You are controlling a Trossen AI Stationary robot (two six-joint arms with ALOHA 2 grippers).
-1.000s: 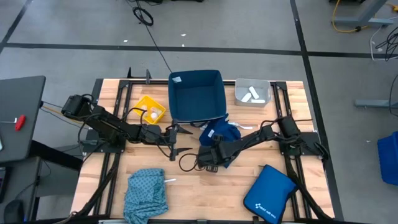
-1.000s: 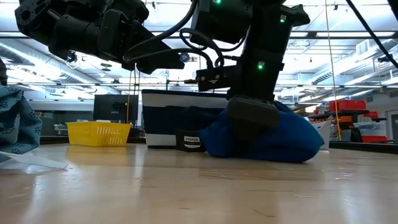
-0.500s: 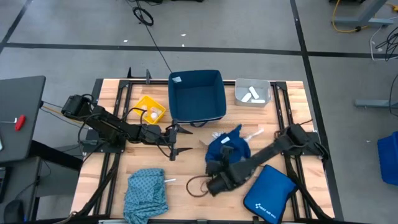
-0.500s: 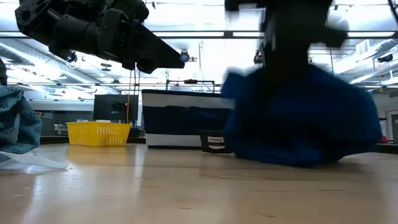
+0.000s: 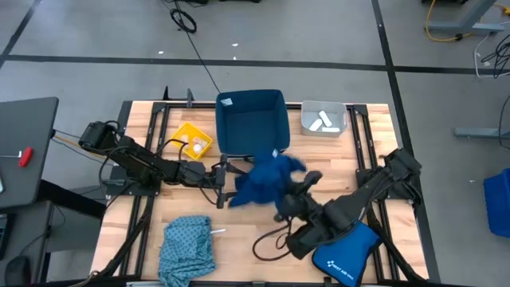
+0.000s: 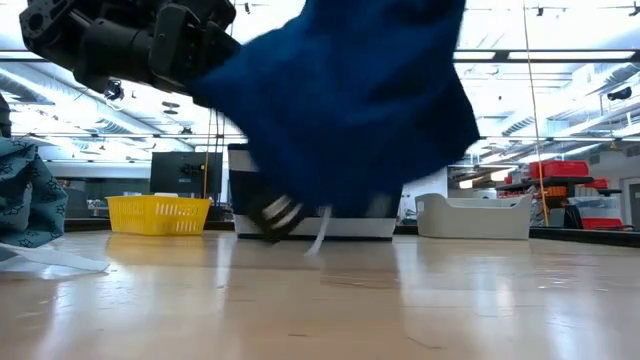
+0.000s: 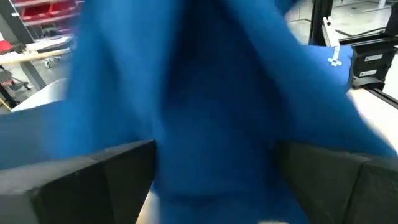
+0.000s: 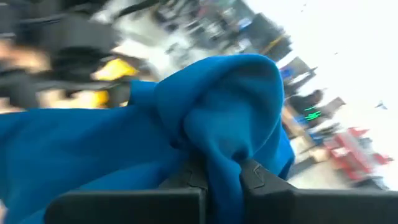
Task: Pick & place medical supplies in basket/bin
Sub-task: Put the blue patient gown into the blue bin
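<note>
The right tool [image 8: 222, 177], pinching the dark blue cloth [image 5: 263, 177] aloft between the arms, should carry it fully over the navy tub [image 5: 253, 121] before letting go, keeping trailing folds off the left tool [image 5: 221, 182] (spread, just beside it). The cloth hangs bunched, clear of the surface [image 5: 239, 239].

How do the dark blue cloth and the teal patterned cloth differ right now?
The dark blue cloth is plain, while the teal cloth is patterned. The dark blue one hangs lifted off the table, clamped in the right pincer; the teal one lies crumpled on the table, gripped by nothing. The dark blue one is by the navy tub; the teal one lies far from it. Neither is in a tub.
</note>
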